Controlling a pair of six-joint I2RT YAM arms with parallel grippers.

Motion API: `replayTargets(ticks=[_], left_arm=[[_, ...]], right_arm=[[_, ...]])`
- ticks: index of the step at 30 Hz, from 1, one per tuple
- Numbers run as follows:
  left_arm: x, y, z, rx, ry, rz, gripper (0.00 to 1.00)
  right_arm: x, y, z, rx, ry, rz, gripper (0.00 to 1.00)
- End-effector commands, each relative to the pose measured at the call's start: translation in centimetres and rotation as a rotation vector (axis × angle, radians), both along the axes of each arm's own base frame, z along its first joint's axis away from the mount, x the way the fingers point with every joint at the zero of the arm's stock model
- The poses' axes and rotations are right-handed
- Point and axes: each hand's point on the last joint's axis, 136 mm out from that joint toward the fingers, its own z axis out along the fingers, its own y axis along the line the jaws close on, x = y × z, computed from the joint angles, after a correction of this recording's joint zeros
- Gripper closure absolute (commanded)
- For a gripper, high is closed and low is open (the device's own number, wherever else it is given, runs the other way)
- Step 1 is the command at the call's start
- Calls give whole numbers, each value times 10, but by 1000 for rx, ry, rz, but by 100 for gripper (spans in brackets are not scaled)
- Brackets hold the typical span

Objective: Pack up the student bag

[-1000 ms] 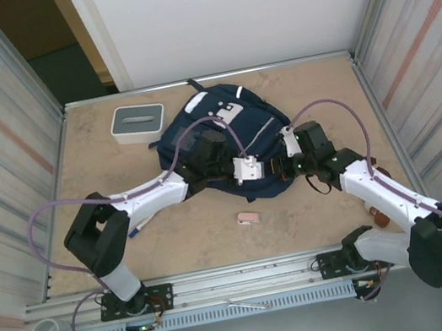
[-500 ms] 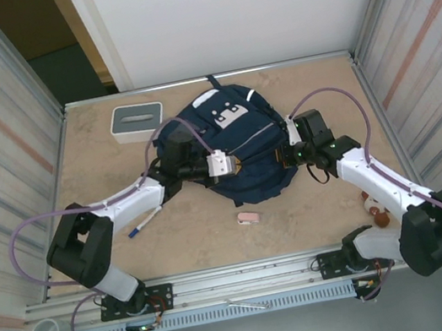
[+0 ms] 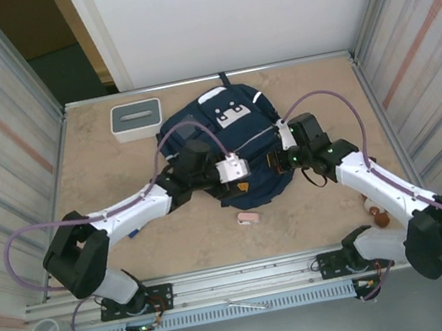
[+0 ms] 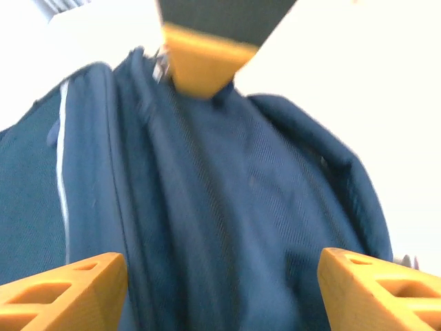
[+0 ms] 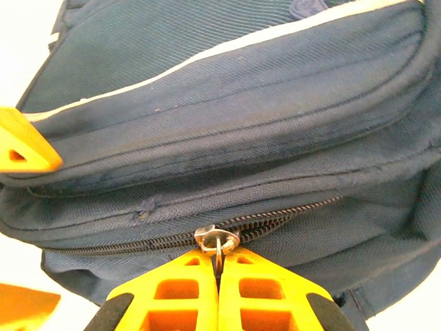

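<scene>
Soft, floppy student bag [image 3: 230, 142] lying on the table [image 3: 103, 178] toward its far edge, probably best taken by firm points such as the zipper pull [image 5: 217, 241], which the right gripper [image 5: 219, 265] pinches tight while the left gripper [image 4: 220, 289] hangs spread and empty over its fabric.

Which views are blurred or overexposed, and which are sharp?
Left wrist view: the large navy-blue fabric backpack is blurred, background burnt white. Right wrist view: sharp on the metal zipper pull, corners washed out. Top external view: even light, sharp.
</scene>
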Motion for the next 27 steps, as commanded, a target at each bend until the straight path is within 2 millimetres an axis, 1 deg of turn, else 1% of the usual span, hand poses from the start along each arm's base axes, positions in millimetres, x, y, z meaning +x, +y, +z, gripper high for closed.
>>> replayTargets(ticks=[1, 3, 6, 8, 10, 12, 13, 17, 20, 22, 24, 26, 27], left_arm=[[15, -12, 9, 25, -9, 68, 31], [18, -18, 5, 33, -1, 65, 39], [24, -23, 6, 29, -17, 63, 58], [26, -24, 6, 31, -34, 54, 71], [28, -21, 11, 17, -44, 41, 88], [28, -16, 17, -16, -38, 17, 98], [27, -12, 21, -35, -36, -1, 100], [17, 3, 39, -132, -44, -121, 100], [10, 17, 49, -202, -63, -192, 100], [15, 28, 53, -254, -60, -190, 100], [27, 39, 51, -277, -41, -155, 100], [45, 49, 39, -251, -29, -74, 99], [53, 55, 30, -212, -30, -22, 95]], right_arm=[[1, 18, 35, 108, -84, 41, 100], [-2, 21, 38, 114, -91, 52, 100], [-4, 20, 37, 104, -93, 55, 100], [-5, 15, 31, 82, -86, 47, 100], [-5, 7, 25, 56, -73, 26, 100], [-2, -4, 17, 38, -53, -12, 100], [1, -13, 13, 27, -41, -42, 100], [11, -47, -4, -65, 10, -170, 100], [18, -61, -11, -116, 22, -217, 100], [21, -61, -10, -101, 20, -217, 100], [23, -54, -7, -75, 11, -195, 100], [23, -44, -2, -39, -2, -160, 100], [22, -39, 0, -23, -7, -143, 100]])
